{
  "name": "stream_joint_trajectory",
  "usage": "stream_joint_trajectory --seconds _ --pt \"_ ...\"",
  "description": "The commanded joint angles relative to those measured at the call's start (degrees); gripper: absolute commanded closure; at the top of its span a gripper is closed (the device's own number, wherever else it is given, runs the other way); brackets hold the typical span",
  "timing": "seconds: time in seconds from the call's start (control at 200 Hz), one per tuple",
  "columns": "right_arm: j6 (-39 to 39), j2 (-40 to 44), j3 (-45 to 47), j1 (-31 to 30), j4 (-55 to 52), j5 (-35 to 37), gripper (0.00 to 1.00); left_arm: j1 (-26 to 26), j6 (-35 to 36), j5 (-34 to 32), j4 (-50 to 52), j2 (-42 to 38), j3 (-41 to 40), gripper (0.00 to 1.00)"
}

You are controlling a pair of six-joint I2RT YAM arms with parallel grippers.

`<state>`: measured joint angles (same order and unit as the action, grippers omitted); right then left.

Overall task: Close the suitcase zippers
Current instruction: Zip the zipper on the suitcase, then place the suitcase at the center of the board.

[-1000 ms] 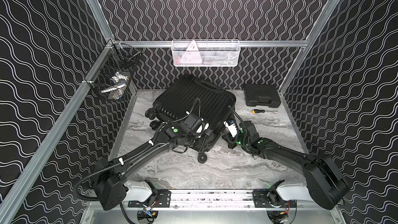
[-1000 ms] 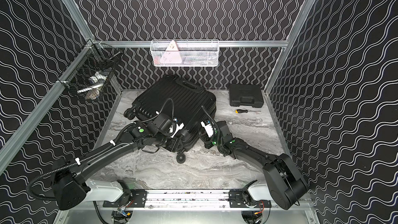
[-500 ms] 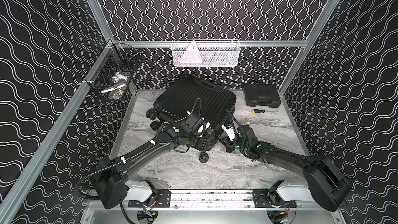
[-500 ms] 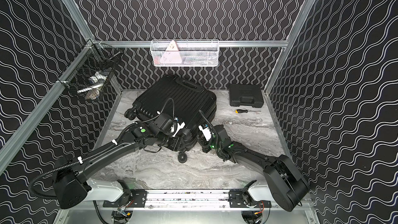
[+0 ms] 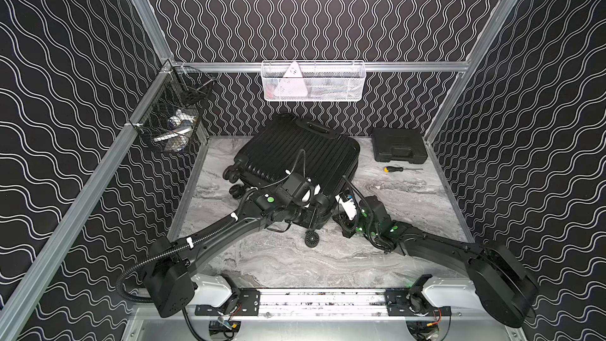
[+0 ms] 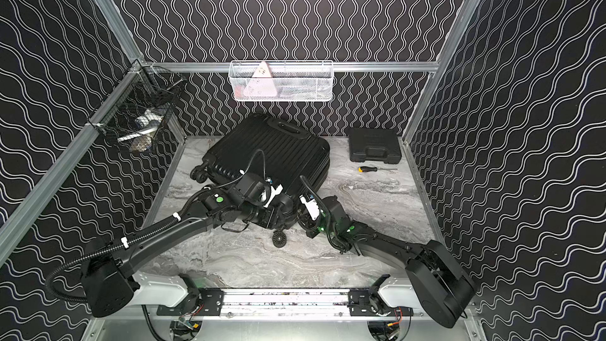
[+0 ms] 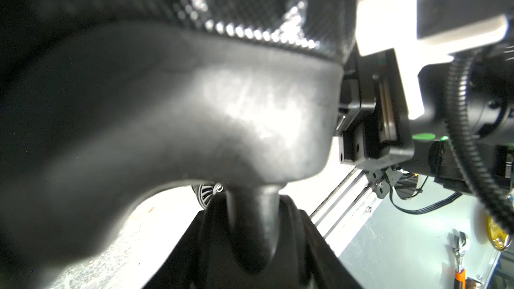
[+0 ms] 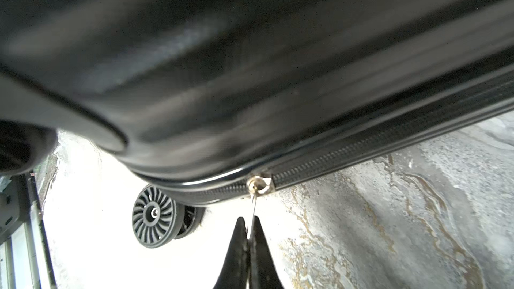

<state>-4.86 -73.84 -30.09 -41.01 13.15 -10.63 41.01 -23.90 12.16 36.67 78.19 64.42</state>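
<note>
The black ribbed suitcase lies flat on the marble table in both top views. My left gripper sits at its near corner. It is shut on the black stem under the wheel housing. My right gripper is low beside the near right edge, shut on the thin silvery pull. The pull hangs from the slider on the zipper band. The band looks joined on one side of the slider. A wheel stands close by.
A small black tool case and a screwdriver lie at the back right. A white wire basket hangs on the back rail, and a black wire basket on the left rail.
My right gripper has moved a little along the suitcase edge toward the near corner, drawing the pull with it. The left arm has stayed in place.
</note>
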Motion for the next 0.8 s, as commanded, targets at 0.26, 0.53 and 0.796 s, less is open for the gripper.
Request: stream_joint_trajectory --seconds 0.26,0.53,0.796 --pt "4.2 1.6 0.5 -4.7 3.8 -6.3 1.0 0.0 -4.3 -3.0 -14.3 0.4 -0.1 0.73" --pt "4.6 3.2 1.2 -6.9 4.1 -7.2 1.0 0.2 -4.4 -4.7 -14.9 0.3 1.7 0.74" --pt "4.8 3.2 1.3 -7.3 3.0 -5.0 1.0 0.3 -4.9 -4.9 -15.6 -0.1 1.0 0.74"
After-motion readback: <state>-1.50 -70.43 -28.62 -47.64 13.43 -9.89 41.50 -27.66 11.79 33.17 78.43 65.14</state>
